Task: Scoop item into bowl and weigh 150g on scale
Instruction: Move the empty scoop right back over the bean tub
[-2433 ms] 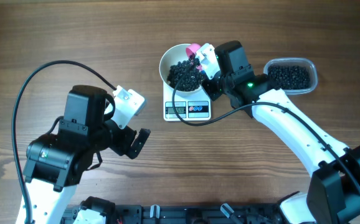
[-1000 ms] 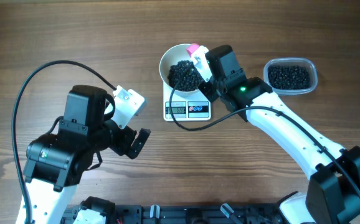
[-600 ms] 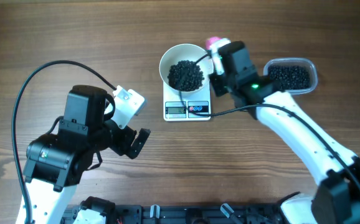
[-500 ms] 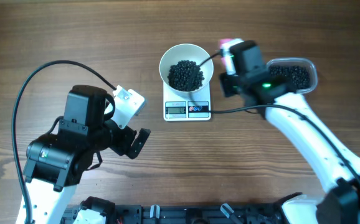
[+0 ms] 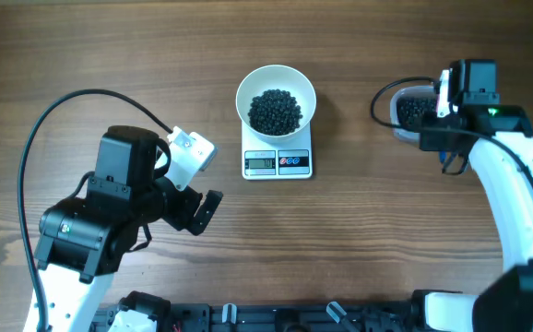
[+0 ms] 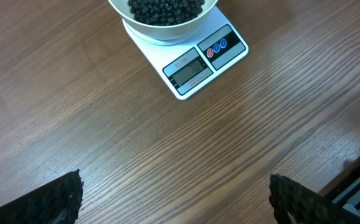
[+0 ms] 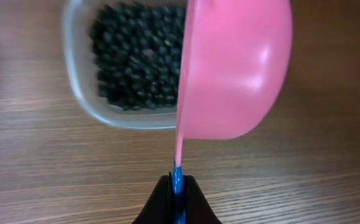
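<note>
Nearest the robot's base, on the left, the left gripper (image 6: 174, 202) hangs above the bare wooden table (image 6: 105, 137) with its ridged black fingers (image 6: 52, 200) spread wide and empty. Ahead of it, near the table's middle, the white scale (image 5: 278, 162) sits flat, its grey display and coloured buttons facing the base. On its platform stands the white bowl (image 5: 244, 88), holding a dark heap of the item (image 5: 276, 111). Off to the right, well apart from the scale, the right gripper (image 7: 177, 186) is pressed together on the thin blue handle of a pink scoop (image 7: 236, 68). That scoop stands on edge over the right end of a clear plastic tub (image 7: 77, 93), where more black beads (image 7: 136, 68) lie.
</note>
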